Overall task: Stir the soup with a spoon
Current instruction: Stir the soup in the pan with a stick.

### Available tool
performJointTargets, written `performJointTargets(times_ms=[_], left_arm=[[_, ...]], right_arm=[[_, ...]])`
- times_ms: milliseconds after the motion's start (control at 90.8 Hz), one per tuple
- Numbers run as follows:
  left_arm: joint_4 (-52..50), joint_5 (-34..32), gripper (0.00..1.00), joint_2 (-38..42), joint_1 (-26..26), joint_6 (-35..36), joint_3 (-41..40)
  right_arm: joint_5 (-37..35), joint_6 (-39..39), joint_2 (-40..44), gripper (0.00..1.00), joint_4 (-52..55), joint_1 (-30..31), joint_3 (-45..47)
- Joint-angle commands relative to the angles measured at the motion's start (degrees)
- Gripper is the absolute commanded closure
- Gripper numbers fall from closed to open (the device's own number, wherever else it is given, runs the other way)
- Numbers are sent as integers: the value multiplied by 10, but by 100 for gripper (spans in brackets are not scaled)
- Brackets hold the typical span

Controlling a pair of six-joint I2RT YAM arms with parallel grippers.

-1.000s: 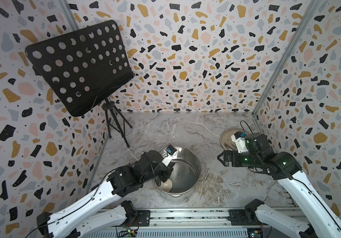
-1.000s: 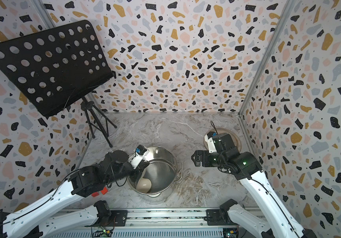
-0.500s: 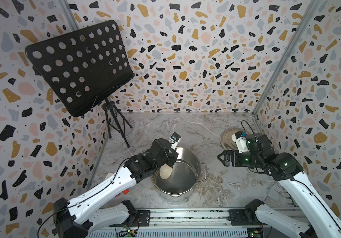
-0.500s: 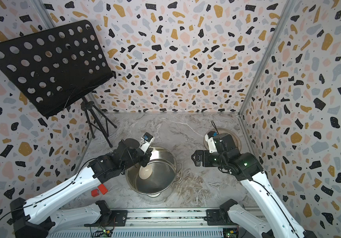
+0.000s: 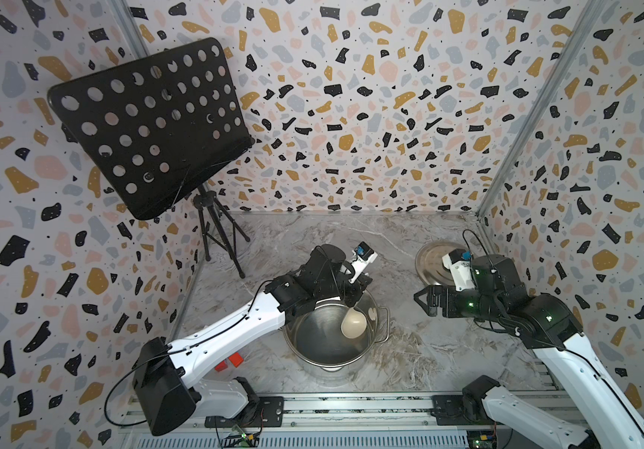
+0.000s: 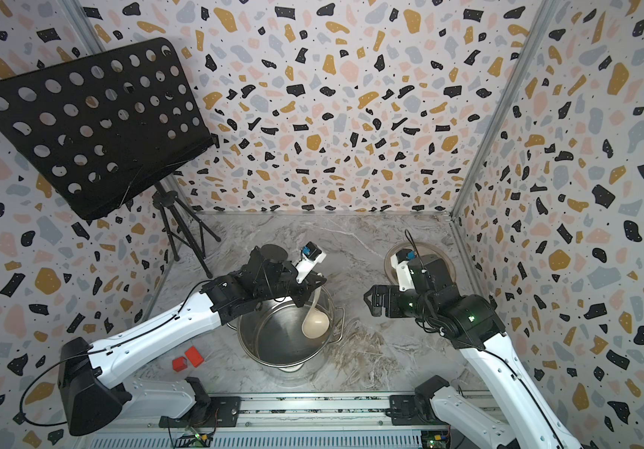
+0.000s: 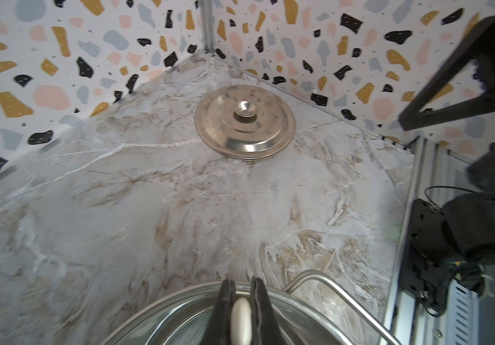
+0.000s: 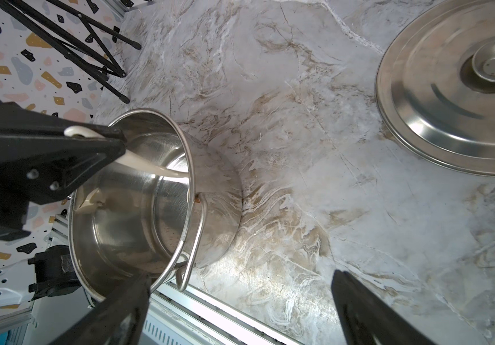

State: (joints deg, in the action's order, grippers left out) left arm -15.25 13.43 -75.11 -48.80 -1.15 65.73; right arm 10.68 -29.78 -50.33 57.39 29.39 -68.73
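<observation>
The steel pot (image 5: pixel 312 340) (image 6: pixel 273 340) stands at the front middle of the table. No soup shows in it; its inside is bare and shiny. My left gripper (image 5: pixel 353 298) (image 6: pixel 307 296) hangs over the pot's far rim, shut on the slim handle of the cream spoon (image 7: pixel 241 313). The spoon's bowl (image 5: pixel 353 325) (image 6: pixel 315 325) is down inside, by the pot's right wall. My right gripper (image 5: pixel 421 301) (image 6: pixel 370 301) hovers open and empty to the right of the pot, apart from it. The right wrist view shows bare table between its fingers (image 8: pixel 126 301), with the pot off to the left.
The flat steel lid (image 5: pixel 431 260) (image 7: pixel 244 125) (image 8: pixel 449 98) lies at the back right, partly under my right arm. A black music stand (image 5: pixel 149 124) on a tripod fills the back left. Two red blocks (image 6: pixel 188 357) lie left of the pot. A metal rail (image 5: pixel 351 404) runs along the front.
My left arm has swung from the pot's near left side to its far rim, carrying the spoon's bowl across the pot toward the right wall. The right arm has not moved.
</observation>
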Motion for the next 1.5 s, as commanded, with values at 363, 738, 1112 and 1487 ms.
performJointTargets(times_ms=[363, 738, 1112, 1487], left_arm=[[-94, 106, 100, 161, -20, 8, -103], [-238, -156, 100, 279, 26, -18, -109], [-75, -202, 100, 199, 75, -11, -97], [62, -2, 100, 39, 77, -38, -15]], right_arm=[[-4, 0, -4, 0, -1, 1, 3], [5, 2, -21, 0, -10, 1, -2], [13, 6, -23, 0, -10, 1, -14], [10, 1, -8, 0, -10, 1, -6]])
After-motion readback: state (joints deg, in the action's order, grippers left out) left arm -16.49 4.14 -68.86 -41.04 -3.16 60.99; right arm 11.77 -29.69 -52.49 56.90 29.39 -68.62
